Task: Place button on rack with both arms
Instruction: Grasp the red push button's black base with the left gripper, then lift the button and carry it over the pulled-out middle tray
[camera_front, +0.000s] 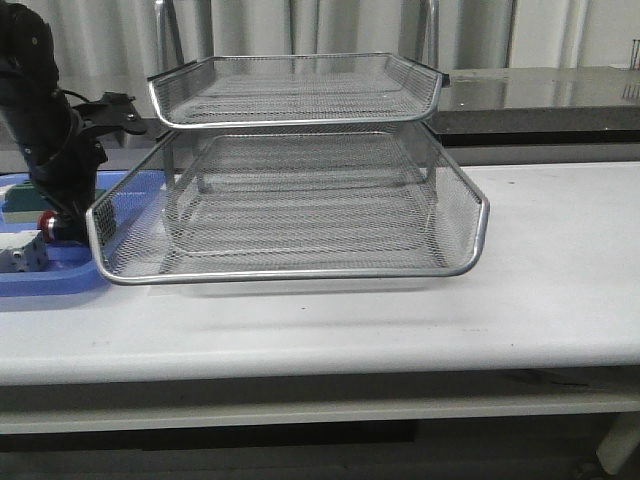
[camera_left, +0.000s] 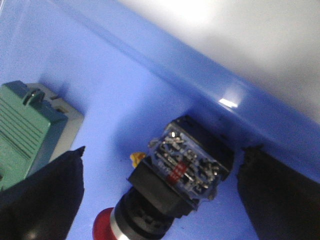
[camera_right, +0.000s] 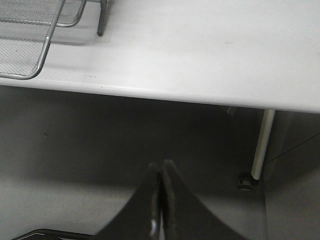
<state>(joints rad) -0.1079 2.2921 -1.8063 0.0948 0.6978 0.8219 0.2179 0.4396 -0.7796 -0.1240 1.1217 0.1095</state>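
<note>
The button (camera_left: 182, 172), with a red cap, dark body and a yellow bit, lies on its side in the blue tray (camera_left: 100, 95). My left gripper (camera_left: 160, 197) is open. Its two fingers stand on either side of the button without touching it. In the front view the left gripper (camera_front: 62, 215) is low over the tray, and the button's red cap (camera_front: 45, 222) shows beside it. The silver wire-mesh rack (camera_front: 300, 190) stands mid-table, right of the tray. My right gripper (camera_right: 161, 170) is shut and empty, off the table's front edge; it is out of the front view.
A green-and-cream block (camera_left: 30, 130) lies in the tray close to one left finger. A white block (camera_front: 20, 252) sits in the blue tray (camera_front: 60, 275) near its front. A rack corner (camera_right: 30, 45) and a table leg (camera_right: 262, 145) show in the right wrist view.
</note>
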